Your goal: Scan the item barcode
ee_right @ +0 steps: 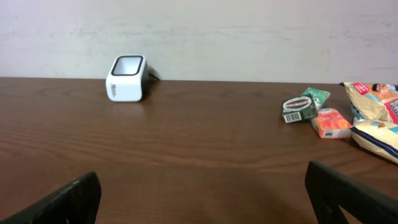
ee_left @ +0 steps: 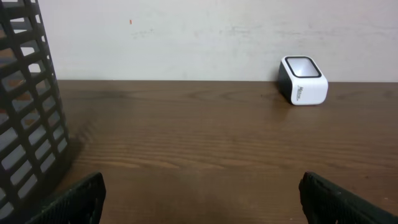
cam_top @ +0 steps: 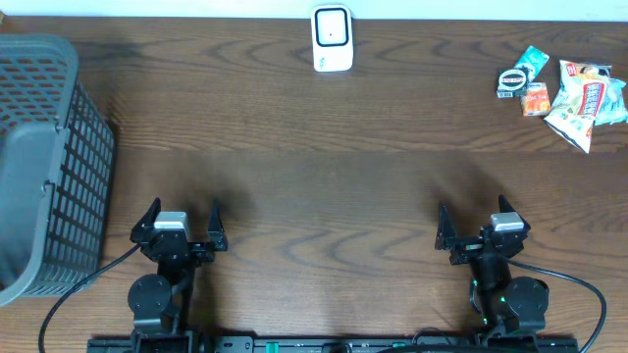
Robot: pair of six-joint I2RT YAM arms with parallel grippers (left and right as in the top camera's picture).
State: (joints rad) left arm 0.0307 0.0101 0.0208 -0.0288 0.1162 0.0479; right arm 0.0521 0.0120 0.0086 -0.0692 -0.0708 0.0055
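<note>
The left fingers (cam_top: 150, 222) are spread wide and hold nothing. They are at the near edge of the tabletop (cam_top: 324, 147), on its left side. The right fingers (cam_top: 444, 227) are also spread wide and empty, at the near edge on the right side. In each wrist view only the two dark tips show in the lower corners, with bare wood between them.

The scanner (cam_top: 332, 39) is a small white box with a pale, dark-framed window on its top. It stands at the far edge of the tabletop, about in the middle, close to the pale wall (ee_left: 186, 37), and well apart from both arms.

The goods lie together in the far right corner. There is a round tin (cam_top: 510, 81) with a barcode label on its side, an orange packet (cam_top: 535, 99) just beside it, a green packet (cam_top: 531, 61) behind them, and some larger snack packets (cam_top: 579, 103) further to the right.

A grey plastic basket (cam_top: 44, 167) with open lattice walls stands at the left edge of the tabletop, near the left arm.
</note>
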